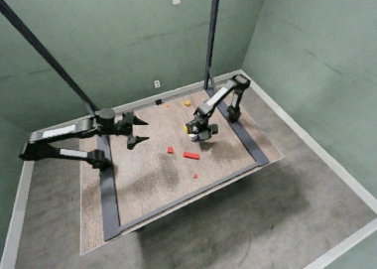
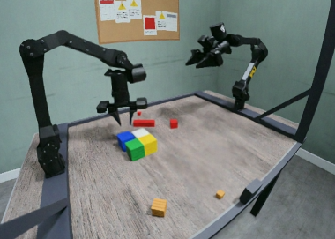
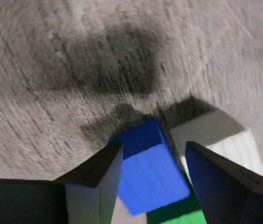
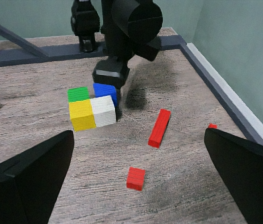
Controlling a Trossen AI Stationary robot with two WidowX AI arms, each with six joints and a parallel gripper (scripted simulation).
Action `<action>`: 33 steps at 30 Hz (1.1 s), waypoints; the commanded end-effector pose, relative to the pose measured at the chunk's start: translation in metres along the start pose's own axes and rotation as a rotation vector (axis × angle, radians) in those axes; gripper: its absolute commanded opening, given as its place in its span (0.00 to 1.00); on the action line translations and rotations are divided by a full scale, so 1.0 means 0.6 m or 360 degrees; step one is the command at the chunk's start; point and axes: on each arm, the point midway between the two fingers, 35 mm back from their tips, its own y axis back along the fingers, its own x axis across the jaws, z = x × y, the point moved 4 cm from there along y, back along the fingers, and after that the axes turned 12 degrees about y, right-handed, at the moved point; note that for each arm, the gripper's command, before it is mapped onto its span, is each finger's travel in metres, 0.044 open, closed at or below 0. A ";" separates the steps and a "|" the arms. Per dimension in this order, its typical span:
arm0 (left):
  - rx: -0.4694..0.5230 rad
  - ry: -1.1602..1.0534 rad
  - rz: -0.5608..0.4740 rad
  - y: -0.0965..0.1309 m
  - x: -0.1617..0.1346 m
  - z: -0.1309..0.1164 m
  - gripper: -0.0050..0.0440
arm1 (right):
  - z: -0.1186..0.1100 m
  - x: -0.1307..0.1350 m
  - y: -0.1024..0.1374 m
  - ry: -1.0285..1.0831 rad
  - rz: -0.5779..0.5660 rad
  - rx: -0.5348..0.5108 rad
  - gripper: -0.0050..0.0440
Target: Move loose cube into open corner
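The blue cube (image 2: 124,140) (image 3: 153,175) (image 4: 105,91) stands at the corner between the white cube (image 2: 140,132) (image 3: 234,150) (image 4: 103,111) and the green cube (image 2: 135,150) (image 3: 187,218) (image 4: 78,94). A narrow dark gap shows between blue and white in the left wrist view, and a slim gap between blue and green in the right wrist view. The yellow cube (image 2: 149,145) (image 4: 82,116) sits against white and green. My left gripper (image 2: 124,124) (image 3: 154,147) is part open and empty, above the blue cube. My right gripper (image 1: 148,130) (image 2: 192,66) (image 4: 140,135) is wide open, high and far away.
A red bar (image 1: 191,155) (image 2: 144,123) (image 4: 159,128) and a red block (image 1: 170,150) (image 2: 174,123) (image 4: 136,178) lie near the cubes. A tiny red cube (image 1: 195,176) (image 2: 139,113) lies beyond the bar. Two orange blocks, one larger (image 2: 159,207) and one small (image 2: 219,194), lie at the other side.
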 end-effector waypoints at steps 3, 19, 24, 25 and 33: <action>-0.0016 0.0517 -0.0021 -0.018 -0.002 0.022 0.46 | -0.001 -0.010 -0.010 -0.0016 -0.0036 0.0008 0.92; -0.0005 0.0772 -0.0016 -0.031 -0.003 0.029 0.46 | -0.013 -0.017 -0.042 -0.0002 -0.0024 0.0037 0.92; -0.0003 0.0771 -0.0003 -0.060 -0.001 0.029 0.46 | -0.029 -0.017 -0.055 0.0004 -0.0008 0.0079 0.92; -0.0003 0.0771 -0.0003 -0.060 -0.001 0.029 0.46 | -0.029 -0.017 -0.055 0.0004 -0.0008 0.0079 0.92; -0.0003 0.0772 -0.0004 -0.082 -0.002 0.027 0.46 | -0.042 -0.016 -0.068 0.0014 0.0011 0.0092 0.92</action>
